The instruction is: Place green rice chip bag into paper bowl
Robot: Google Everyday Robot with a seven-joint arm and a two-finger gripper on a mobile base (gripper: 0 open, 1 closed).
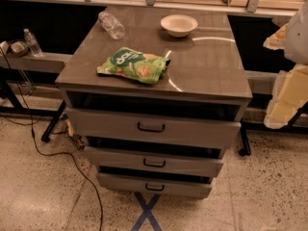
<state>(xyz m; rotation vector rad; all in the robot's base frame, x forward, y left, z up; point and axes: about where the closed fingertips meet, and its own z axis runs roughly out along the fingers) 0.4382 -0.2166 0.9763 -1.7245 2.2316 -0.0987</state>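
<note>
- While crinkled green foil chip bag (134, 65) lies on grey cabinet top (211, 69), shallow off-white paper bowl (178, 25) sits apart behind.
- Gripper (275, 38) at right edge, fully open.

Glossy crinkled foil bag (134, 65), matt paper bowl (179, 25), smooth shiny cabinet top (211, 66); pale matt gripper (288, 97) at right edge
</note>
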